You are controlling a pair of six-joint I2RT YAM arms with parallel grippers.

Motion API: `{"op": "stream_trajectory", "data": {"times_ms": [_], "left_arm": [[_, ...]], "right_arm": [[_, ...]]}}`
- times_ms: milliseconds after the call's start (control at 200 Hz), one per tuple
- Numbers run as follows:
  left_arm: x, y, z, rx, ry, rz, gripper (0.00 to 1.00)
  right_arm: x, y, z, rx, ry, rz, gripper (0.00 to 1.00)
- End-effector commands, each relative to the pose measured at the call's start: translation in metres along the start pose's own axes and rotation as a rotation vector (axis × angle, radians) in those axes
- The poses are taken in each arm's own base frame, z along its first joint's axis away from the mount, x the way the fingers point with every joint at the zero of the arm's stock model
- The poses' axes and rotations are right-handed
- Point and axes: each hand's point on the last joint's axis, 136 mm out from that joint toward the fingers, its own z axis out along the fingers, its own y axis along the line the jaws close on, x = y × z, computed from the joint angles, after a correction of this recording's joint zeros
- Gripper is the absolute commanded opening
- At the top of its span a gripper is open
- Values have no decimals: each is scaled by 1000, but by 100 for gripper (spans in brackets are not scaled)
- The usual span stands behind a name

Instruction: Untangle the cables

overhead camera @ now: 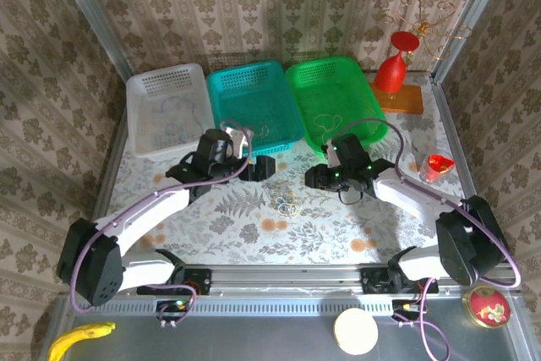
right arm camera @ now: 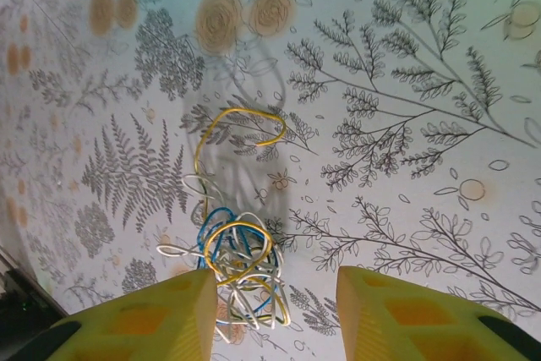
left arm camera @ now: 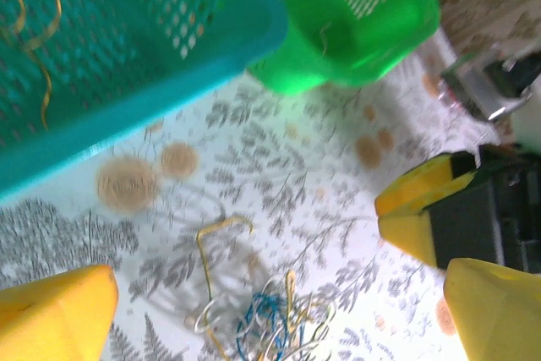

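**Several Thin Cables in One Knot: Handling and Grip Points**

The cables [overhead camera: 287,203] lie in a small tangle on the tabletop [overhead camera: 338,238], just near of the teal basket [overhead camera: 254,107] and between the two arms. The right wrist view shows blue, yellow and pale strands wound into loose overlapping loops. One yellow strand [right arm camera: 241,116] arches clear of the knot on its far side.

Gripper state:
- The left gripper [overhead camera: 264,166] hangs to the left of the tangle with its fingers spread wide and nothing held.
- The right gripper [right arm camera: 279,293] hangs to the right of the tangle with its fingers apart. The knot lies on the tabletop, outside the gap, and nothing is clamped.

Handling judgement:
- The strands look very light and springy. They hold their curl rather than lying flat.
- Pulling on one strand is likely to drag the whole bundle across the tabletop, so the other gripper should pin the rest.
- The thin wire may slip from the fingers unless they close fully.
- A grip on the knot's centre would likely catch several strands at once.

Recommended hold: the free yellow arch, or any single loop standing out at the edge.
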Motion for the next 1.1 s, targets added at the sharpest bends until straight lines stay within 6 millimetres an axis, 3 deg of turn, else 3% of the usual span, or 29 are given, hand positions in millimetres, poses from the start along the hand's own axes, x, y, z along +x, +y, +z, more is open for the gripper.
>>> {"op": "stream_trajectory", "data": {"times_ms": [0,240,475,735,1095], "left_arm": [[11,7,11,-20,-9,-36,100],[33,33,20,-78,-10,-111,100],[24,54,5,-128,-82,-175,100],[16,73,-16,-167,-158,-231,100],[13,77,-28,-160,-194,-249,100]], "right_arm": [[7,7,14,-31,34,-31,43],[6,9,34,9,58,-57,42],[-6,5,49,110,38,-112,39],[-12,10,63,215,52,-211,46],[-18,8,83,328,60,-283,42]]}}
